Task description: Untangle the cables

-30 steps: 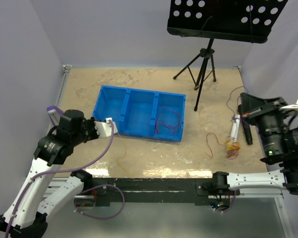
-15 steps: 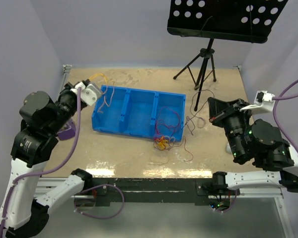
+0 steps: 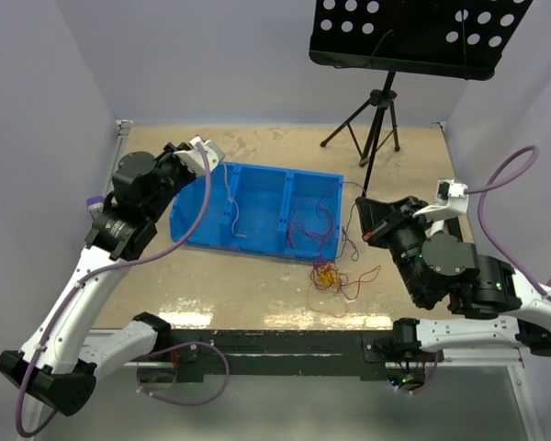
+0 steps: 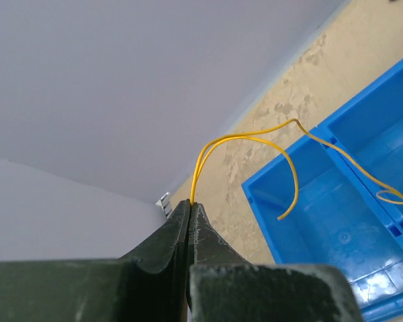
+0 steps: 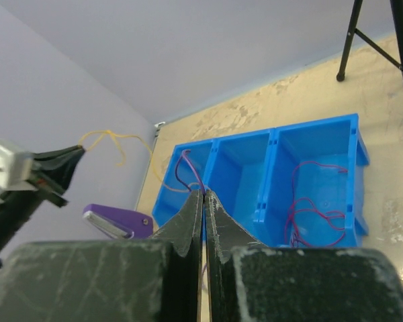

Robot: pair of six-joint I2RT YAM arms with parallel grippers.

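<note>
My left gripper (image 4: 190,203) is shut on an orange-yellow cable (image 4: 242,137) that arcs away and runs down into the blue bin (image 4: 336,221). From above, the left gripper (image 3: 216,156) hangs over the bin's back left corner. My right gripper (image 5: 203,192) is shut on a purple cable (image 5: 185,164) that loops up from its tips. The right gripper (image 3: 360,216) sits just right of the bin (image 3: 257,243). A tangle of red and orange-yellow cables (image 3: 329,276) lies on the table in front of the bin. A red cable (image 5: 316,201) is coiled in the right compartment.
A black music stand tripod (image 3: 376,119) with its perforated desk (image 3: 413,37) stands at the back right. A purple-and-white object (image 5: 114,221) lies left of the bin. Walls close in on the left, back and right.
The left gripper has swung from the bin's left side up over its back left corner. The right arm has moved left towards the bin. The tangle now lies in front of the bin.
</note>
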